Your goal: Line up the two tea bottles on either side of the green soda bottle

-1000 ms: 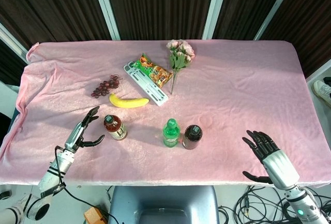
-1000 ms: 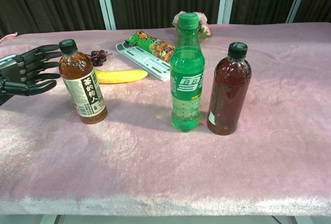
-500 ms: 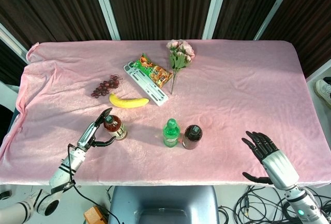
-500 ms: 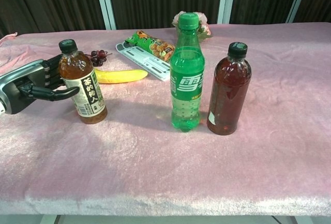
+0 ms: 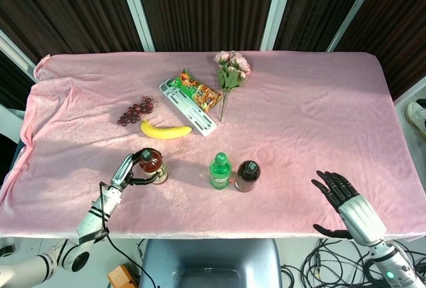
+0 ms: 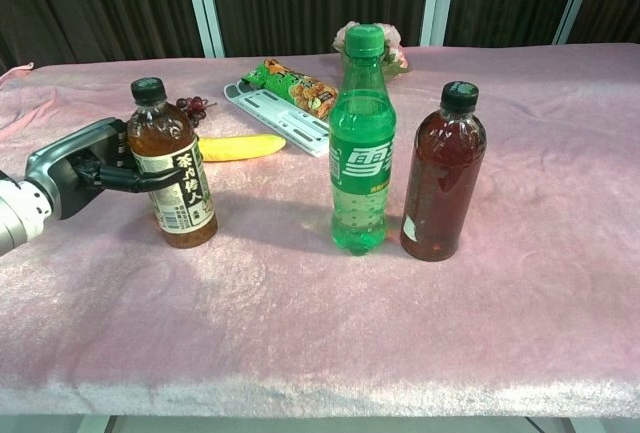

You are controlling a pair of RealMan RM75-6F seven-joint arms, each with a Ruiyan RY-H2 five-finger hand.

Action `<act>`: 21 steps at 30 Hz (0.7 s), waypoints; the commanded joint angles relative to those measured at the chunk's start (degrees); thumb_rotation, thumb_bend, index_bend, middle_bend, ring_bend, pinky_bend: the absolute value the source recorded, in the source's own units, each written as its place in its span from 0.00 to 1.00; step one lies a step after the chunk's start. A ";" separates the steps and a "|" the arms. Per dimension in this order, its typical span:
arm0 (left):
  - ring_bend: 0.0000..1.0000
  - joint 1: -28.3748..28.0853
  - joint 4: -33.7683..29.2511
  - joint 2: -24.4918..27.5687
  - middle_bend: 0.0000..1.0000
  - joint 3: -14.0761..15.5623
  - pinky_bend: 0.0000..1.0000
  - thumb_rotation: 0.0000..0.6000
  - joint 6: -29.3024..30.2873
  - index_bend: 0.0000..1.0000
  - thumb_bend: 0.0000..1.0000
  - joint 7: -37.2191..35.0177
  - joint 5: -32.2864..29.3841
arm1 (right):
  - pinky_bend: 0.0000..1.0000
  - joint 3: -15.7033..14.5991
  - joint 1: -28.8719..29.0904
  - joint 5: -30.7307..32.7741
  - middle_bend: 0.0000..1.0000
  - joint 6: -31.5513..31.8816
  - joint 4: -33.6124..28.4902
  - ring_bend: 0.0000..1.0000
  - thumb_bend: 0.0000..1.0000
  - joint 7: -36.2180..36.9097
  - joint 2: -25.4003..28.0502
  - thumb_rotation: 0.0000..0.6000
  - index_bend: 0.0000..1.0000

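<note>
Pink velvety tablecloth (image 5: 299, 108) before dark slatted wall (image 5: 200, 5)

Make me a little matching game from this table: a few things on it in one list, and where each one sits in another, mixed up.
Things:
1. amber tea bottle
2. dark tea bottle
3. green soda bottle
4. banana

Places:
A. between the two tea bottles
B. lying near the grapes
C. in the left robot hand
D. close beside the soda bottle, untouched

Pairs: 1-C, 2-D, 3-A, 4-B
</note>
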 commanded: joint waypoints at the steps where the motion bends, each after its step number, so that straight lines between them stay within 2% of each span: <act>1: 0.39 0.26 -0.32 -0.17 0.61 -0.12 0.42 1.00 1.09 0.55 0.31 0.24 0.13 | 0.21 -0.03 -0.01 -0.15 0.00 -0.18 -0.04 0.02 0.29 0.10 0.07 1.00 0.00; 5: 0.41 1.36 -1.67 -0.39 0.65 -0.20 0.43 1.00 5.14 0.60 0.33 1.57 1.22 | 0.21 -0.09 0.05 -0.42 0.00 -0.66 -0.05 0.02 0.29 0.15 0.09 1.00 0.00; 10: 0.41 1.80 -5.23 -0.63 0.65 0.18 0.43 1.00 8.28 0.61 0.34 5.20 2.92 | 0.21 -0.14 0.14 -0.87 0.00 -0.98 -0.26 0.02 0.29 0.16 0.09 1.00 0.00; 16: 0.41 0.53 -9.11 -2.66 0.65 -0.37 0.42 1.00 7.16 0.60 0.33 10.47 2.11 | 0.21 -0.48 0.40 -1.33 0.00 -2.14 -0.36 0.02 0.29 -0.14 -0.02 1.00 0.00; 21: 0.40 -1.11 -10.20 -4.97 0.65 -2.09 0.41 1.00 4.90 0.60 0.33 14.27 -0.36 | 0.21 -0.65 0.30 -1.48 0.00 -2.26 -0.34 0.02 0.29 0.08 0.25 1.00 0.00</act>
